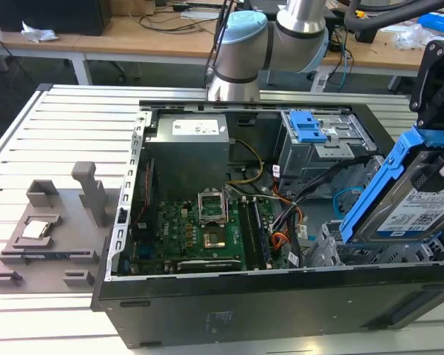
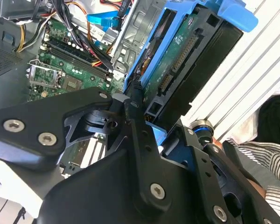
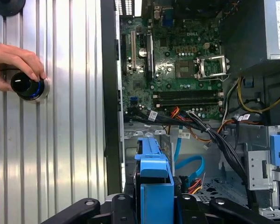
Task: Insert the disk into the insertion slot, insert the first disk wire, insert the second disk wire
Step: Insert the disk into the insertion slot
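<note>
The disk (image 1: 418, 203), a silver drive with a white label in a bright blue carrier, hangs tilted over the case's corner at the exterior view's right. My black gripper (image 1: 435, 151) is shut on its upper end. In the second wrist view the disk (image 2: 186, 60) shows its connector edge, clamped between the fingers (image 2: 133, 109). The first wrist view has the blue carrier (image 3: 154, 179) edge-on above the case. The insertion slot (image 1: 327, 245), a low grey perforated cage, lies just below and beside the disk. A loose blue cable (image 3: 190, 163) and coloured wires (image 3: 196, 186) lie near it.
The open computer case (image 1: 207, 310) holds the green motherboard (image 1: 200, 237), a power supply (image 1: 189, 137) and a taller cage with a blue latch (image 1: 308, 127). A person's hand (image 3: 11, 58) rests on a black knob (image 3: 25, 84) on the slatted table. A grey fixture (image 1: 52, 237) lies at the exterior view's left.
</note>
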Motion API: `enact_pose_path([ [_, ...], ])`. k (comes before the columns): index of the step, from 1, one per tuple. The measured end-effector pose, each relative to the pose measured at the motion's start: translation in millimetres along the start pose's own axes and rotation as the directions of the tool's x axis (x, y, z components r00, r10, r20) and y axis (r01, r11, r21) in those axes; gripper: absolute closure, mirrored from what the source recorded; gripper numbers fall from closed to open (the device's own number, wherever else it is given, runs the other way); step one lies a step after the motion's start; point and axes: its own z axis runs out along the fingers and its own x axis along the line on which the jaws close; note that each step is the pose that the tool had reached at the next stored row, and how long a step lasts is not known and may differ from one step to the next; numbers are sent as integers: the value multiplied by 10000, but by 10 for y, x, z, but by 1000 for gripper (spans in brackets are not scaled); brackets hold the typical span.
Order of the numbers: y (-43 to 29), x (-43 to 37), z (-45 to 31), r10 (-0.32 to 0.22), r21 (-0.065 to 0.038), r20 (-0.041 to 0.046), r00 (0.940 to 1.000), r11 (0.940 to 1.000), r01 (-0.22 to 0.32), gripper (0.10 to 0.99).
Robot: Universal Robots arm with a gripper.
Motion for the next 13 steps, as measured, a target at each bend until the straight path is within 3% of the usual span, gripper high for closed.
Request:
enact_pose_path([
  [8, -3, -14, 76, 0, 0, 1, 10000, 10000, 0, 722],
  [13, -1, -152, 92, -12, 0, -1, 10000, 10000, 12, 722],
])
